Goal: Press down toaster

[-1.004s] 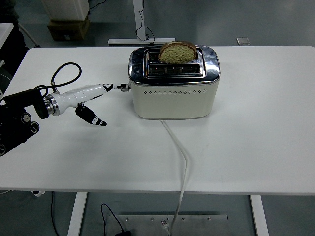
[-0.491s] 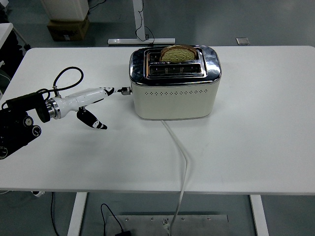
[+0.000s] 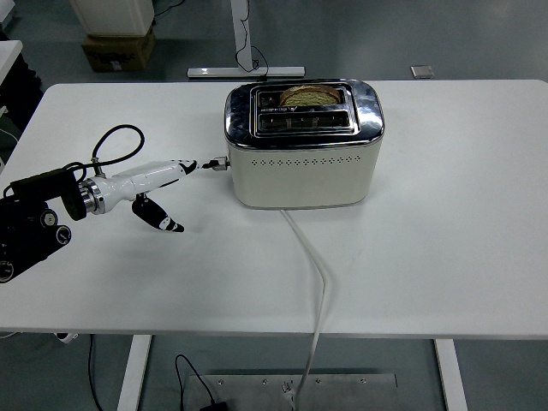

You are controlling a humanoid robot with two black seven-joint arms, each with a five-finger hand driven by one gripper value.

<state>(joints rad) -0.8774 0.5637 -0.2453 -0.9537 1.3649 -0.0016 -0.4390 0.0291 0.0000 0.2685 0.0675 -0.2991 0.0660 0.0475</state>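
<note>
**One toaster, one slice, one hand at the lever**

One cream toaster (image 3: 303, 145) with a chrome top stands on the white table (image 3: 445, 257), nearer the far edge than the near one. Wide bare tabletop lies to its right and in front of it. It has two slots: the far one holds a single slice of bread (image 3: 310, 96), sunk so only its crust shows above the rim; the near slot looks empty. One white power cord (image 3: 318, 282) runs from the toaster's base over the near edge.

The left hand (image 3: 163, 190) reaches in from the left edge, one white finger stretched out with its tip at the small lever (image 3: 219, 162) on the toaster's left side, another finger hanging apart below it, grasping nothing.
</note>
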